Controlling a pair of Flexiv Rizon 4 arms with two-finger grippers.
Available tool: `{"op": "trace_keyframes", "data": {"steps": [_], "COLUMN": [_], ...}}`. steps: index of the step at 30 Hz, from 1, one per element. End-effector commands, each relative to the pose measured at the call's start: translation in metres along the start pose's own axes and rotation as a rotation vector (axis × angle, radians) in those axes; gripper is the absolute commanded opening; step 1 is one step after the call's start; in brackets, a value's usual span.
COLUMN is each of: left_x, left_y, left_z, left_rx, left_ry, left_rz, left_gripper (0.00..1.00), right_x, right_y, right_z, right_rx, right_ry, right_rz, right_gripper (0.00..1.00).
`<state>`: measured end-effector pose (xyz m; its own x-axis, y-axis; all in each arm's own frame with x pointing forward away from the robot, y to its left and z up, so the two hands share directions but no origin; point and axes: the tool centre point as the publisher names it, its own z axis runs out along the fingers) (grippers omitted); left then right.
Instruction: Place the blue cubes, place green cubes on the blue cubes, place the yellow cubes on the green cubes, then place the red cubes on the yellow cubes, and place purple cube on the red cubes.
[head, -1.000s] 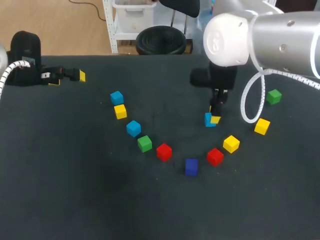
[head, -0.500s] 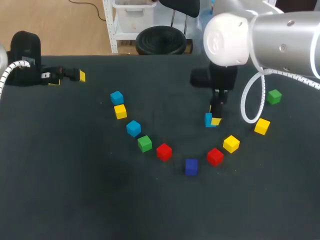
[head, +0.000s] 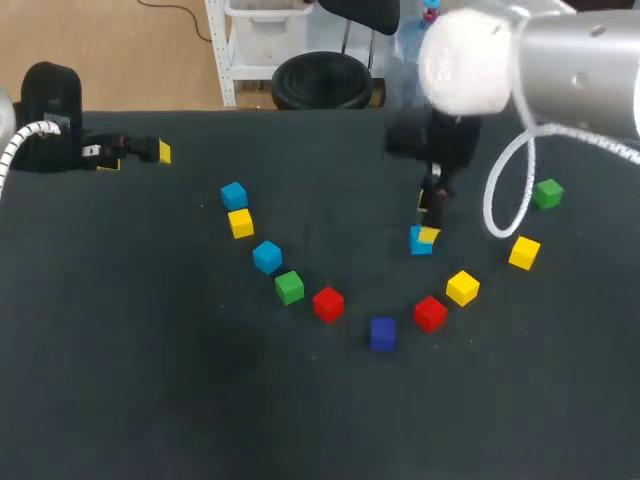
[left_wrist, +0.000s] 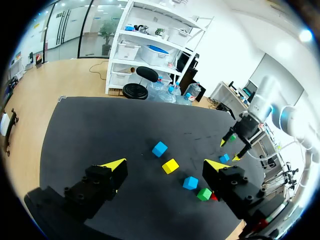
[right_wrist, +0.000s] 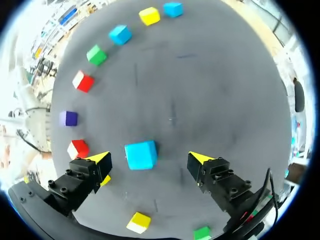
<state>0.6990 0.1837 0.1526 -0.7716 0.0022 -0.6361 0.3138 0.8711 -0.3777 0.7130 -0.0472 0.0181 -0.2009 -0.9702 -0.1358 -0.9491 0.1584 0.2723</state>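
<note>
A light blue cube rests on the dark table, right of the middle. My right gripper hangs just above it, open. In the right wrist view the cube lies under the gripper, with gaps to both fingers. More cubes form an arc: blue, yellow, blue, green, red, purple, red, yellow, yellow, green. My left gripper is open and holds nothing at the far left of the table.
The table is a dark mat. From the left wrist view, the left-hand cubes lie ahead of my left gripper, and my right arm stands beyond them.
My right gripper has opened, let go of the light blue cube and lifted slightly. The cube stays where it was. The left arm has not moved.
</note>
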Motion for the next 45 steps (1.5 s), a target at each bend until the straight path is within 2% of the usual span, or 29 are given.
{"op": "trace_keyframes", "data": {"steps": [1, 8, 16, 22, 27, 38, 45], "left_x": [0.001, 0.001, 0.001, 0.001, 0.001, 0.001, 0.001], "left_y": [0.002, 0.002, 0.002, 0.002, 0.002, 0.002, 0.002], "left_z": [0.001, 0.001, 0.001, 0.001, 0.001, 0.001, 0.001], "left_rx": [0.009, 0.009, 0.009, 0.009, 0.009, 0.009, 0.009], "left_ry": [-0.007, -0.007, -0.007, -0.007, -0.007, -0.007, -0.007], "left_rz": [0.002, 0.002, 0.002, 0.002, 0.002, 0.002, 0.002], "left_gripper": [1.0, 1.0, 1.0, 1.0, 1.0, 1.0, 1.0], "right_x": [0.012, 0.012, 0.016, 0.037, 0.052, 0.081, 0.097], "right_y": [-0.001, -0.005, -0.005, -0.012, -0.012, -0.015, -0.018], "right_z": [-0.025, -0.069, -0.126, -0.17, -0.193, -0.217, -0.214], "right_rx": [0.014, 0.079, 0.203, 0.308, 0.373, 0.446, 0.438], "right_ry": [-0.067, -0.249, -0.475, -0.627, -0.712, -0.763, -0.753], "right_rz": [0.022, 0.076, 0.083, 0.147, 0.184, 0.231, 0.259], "right_gripper": [1.0, 1.0, 1.0, 1.0, 1.0, 1.0, 1.0]}}
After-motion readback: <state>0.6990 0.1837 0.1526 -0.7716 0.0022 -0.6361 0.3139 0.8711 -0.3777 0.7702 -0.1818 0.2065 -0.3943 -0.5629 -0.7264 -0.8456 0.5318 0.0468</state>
